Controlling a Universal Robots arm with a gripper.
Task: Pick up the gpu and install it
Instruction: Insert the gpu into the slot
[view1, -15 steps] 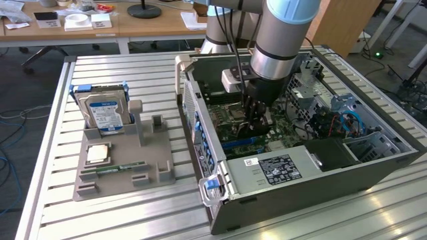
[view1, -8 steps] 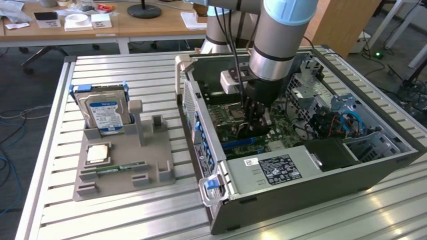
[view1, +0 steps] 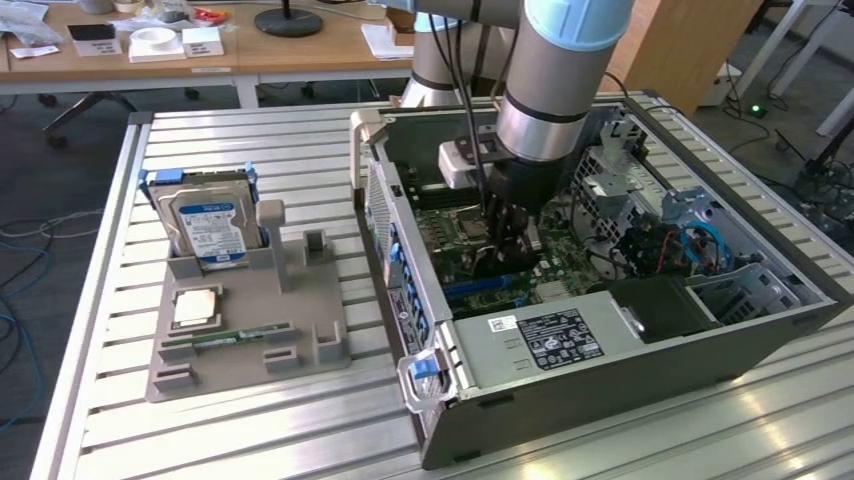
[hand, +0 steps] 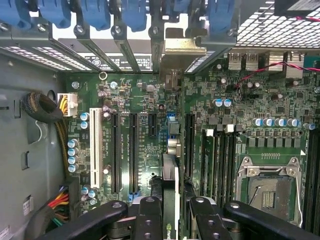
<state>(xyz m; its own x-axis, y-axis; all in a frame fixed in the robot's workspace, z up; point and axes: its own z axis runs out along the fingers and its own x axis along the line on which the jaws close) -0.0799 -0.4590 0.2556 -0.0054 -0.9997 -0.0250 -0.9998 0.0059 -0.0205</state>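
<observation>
Green motherboard (hand: 150, 100), blue slot clips (hand: 95, 12), black gripper (hand: 174, 202), dark gpu (hand: 170, 180) with pale bracket, silver blue-labelled hard drive (view1: 207, 225), grey tray (view1: 247, 320).

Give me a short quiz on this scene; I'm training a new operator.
1. True or false: the hard drive lies flat inside the case.
2. The jaws grip: A) a RAM stick, B) the gpu, C) a CPU.
3. In the exterior view, on which side of the case does the grey holder sit?
Key: 1 false, it stands upright in the holder; 2 B; 3 the exterior view's left.
</observation>
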